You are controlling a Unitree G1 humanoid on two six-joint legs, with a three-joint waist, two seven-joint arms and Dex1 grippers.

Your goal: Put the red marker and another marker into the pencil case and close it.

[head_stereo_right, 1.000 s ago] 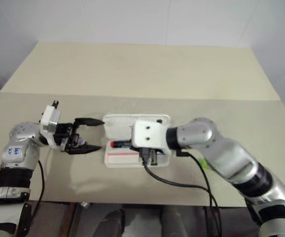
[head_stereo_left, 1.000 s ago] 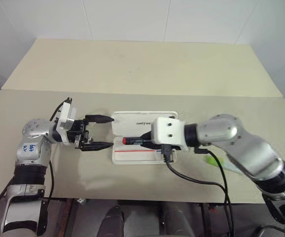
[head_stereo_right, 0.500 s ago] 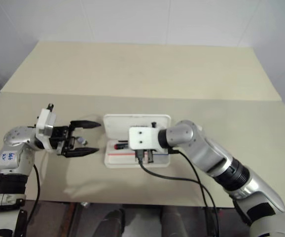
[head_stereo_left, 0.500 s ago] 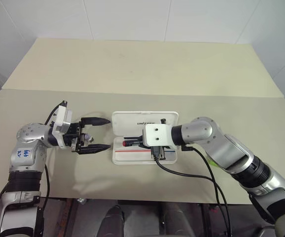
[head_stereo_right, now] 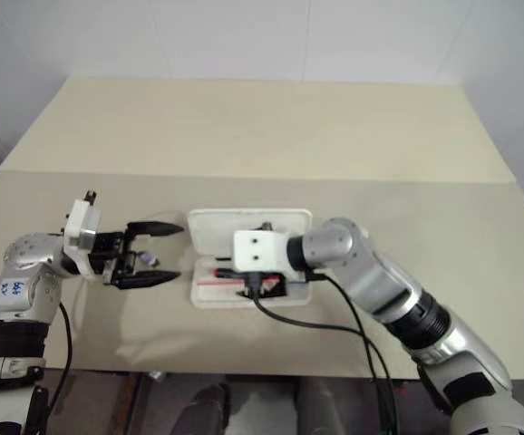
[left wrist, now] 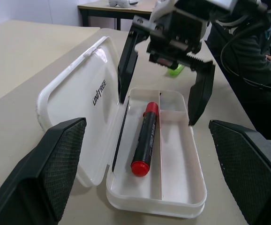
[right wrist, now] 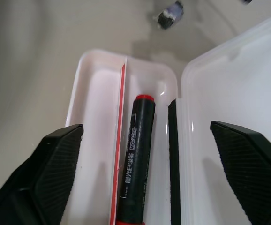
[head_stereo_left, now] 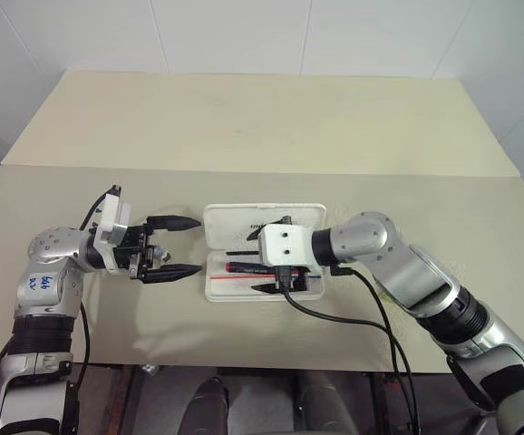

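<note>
The white pencil case (head_stereo_left: 309, 216) lies open at the table's middle, its lid with the black lettering laid flat on the far side. The red marker (head_stereo_left: 242, 267) rests lengthwise in the tray (left wrist: 173, 154), red cap away from my left gripper. My right gripper (head_stereo_left: 264, 256) hovers open just above it, one finger on each side, not touching the red marker (right wrist: 135, 154). My left gripper (head_stereo_left: 198, 245) stands open and level just left of the case, empty. The lime-green marker (left wrist: 175, 70) lies on the table to the right of the case, behind my right gripper (left wrist: 158, 110).
A black cable (head_stereo_left: 334, 317) hangs from my right wrist across the table in front of the case. A second table top (head_stereo_left: 244, 118) joins on at the far side. A seated person (left wrist: 252, 51) shows beyond the table's right end.
My right gripper has opened and let go of the red marker, which now lies in the tray. The left arm has kept still.
</note>
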